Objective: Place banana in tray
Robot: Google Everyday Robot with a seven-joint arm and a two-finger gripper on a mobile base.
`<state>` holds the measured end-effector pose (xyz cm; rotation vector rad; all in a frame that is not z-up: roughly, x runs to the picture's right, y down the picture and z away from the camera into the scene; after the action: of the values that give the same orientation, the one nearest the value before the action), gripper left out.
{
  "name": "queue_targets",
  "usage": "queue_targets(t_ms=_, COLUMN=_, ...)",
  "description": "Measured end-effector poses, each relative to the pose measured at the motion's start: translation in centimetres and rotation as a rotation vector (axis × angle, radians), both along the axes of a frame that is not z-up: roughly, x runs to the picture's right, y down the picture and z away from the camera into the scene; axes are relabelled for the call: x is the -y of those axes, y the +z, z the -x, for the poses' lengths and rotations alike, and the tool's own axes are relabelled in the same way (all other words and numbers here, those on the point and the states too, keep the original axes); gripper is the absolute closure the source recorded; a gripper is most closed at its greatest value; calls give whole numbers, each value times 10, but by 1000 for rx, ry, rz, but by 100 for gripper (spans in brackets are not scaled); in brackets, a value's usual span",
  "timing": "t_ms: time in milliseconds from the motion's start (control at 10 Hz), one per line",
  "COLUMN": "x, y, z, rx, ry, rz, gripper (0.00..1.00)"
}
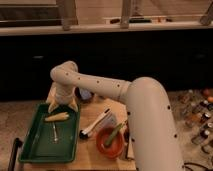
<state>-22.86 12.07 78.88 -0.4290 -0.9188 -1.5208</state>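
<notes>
Pretty much done, by the looks of it: the banana (56,117) is seen lying flat inside the tray (42,147), toward its far end. The gripper (62,106) is parked just above that end, fingers spread wide, nothing held. Only pulling the arm clear seems to be left.

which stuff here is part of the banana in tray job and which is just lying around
Job in hand:
- banana, lying in the tray
- tray
- claw, open, just above the banana

Just lying about:
- whitish stick in the tray
- orange-red bowl
- green vegetable in the bowl
- white-handled tool beside the tray
</notes>
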Motion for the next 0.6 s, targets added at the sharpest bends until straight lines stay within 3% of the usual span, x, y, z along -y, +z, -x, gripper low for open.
queue_targets(t_ms=600, x=7, y=-7, z=-9, rx=-15, ry=6, rz=-17, gripper=20)
